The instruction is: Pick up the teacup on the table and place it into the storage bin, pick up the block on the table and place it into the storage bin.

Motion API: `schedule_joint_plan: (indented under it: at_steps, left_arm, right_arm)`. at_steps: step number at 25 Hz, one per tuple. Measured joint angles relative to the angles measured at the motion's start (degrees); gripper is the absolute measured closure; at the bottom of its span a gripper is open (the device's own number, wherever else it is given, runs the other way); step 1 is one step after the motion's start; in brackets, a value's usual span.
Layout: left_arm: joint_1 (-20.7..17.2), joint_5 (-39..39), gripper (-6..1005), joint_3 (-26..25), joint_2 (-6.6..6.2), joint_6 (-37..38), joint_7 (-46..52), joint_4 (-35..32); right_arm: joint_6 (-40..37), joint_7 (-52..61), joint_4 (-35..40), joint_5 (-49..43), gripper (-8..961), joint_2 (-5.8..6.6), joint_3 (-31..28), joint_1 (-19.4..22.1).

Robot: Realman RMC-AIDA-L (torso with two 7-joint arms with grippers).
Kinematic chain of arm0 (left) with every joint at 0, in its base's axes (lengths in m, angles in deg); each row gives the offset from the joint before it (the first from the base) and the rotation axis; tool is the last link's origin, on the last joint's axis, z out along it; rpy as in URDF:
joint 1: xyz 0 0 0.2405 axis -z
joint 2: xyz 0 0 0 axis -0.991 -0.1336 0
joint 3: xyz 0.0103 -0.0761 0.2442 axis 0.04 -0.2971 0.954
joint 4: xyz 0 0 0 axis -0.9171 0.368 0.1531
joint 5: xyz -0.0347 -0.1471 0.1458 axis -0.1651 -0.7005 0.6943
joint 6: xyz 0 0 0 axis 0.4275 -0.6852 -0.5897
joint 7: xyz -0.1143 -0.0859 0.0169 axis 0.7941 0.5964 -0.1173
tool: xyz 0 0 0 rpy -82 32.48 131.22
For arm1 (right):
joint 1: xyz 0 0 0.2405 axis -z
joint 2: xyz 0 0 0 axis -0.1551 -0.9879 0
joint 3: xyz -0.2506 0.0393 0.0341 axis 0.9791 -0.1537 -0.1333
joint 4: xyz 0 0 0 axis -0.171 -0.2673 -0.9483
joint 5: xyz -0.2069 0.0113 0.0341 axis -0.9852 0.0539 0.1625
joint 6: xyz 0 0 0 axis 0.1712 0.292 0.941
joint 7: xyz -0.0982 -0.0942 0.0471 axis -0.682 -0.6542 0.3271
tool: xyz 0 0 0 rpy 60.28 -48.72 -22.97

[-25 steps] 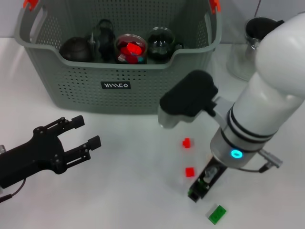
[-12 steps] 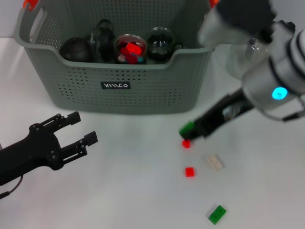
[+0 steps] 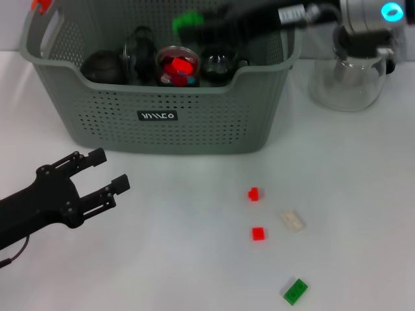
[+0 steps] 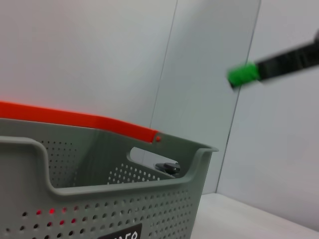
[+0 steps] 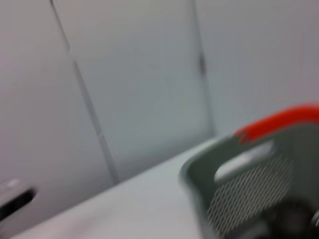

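Bin at table rear, holding dark teacups and a clear cup with red bits. Right gripper reaches over the bin, clamped on a green block held above the cups. Left gripper low at front left, fingers spread, empty. Loose on the table: two red blocks, a beige one, a green one.

Right end effector far off, up high, arm stretched out flat toward the left, fingertips pinched on something small and green. Left end effector near, down low on the left, fingers spread apart, holding nothing.
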Motion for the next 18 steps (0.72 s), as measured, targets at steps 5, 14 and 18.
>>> schedule_joint_plan:
  at_steps: [5,14,18]
  left_arm:
    - [0.07,0.00,247,-0.06,0.05,0.04,0.03,0.07]
    - [0.16,0.00,247,-0.59,0.24,0.06,0.03,0.56]
    - [0.16,0.00,247,-0.60,0.27,0.06,0.05,0.60]
  right_arm:
    - [13.75,-5.08,-11.12,0.06,523,0.00,0.14,-5.86]
    - [33.20,-9.95,-39.34,-5.30,522,0.70,-0.24,-24.06]
    - [38.16,-9.60,-47.56,-10.50,521,0.37,-0.24,-30.71]
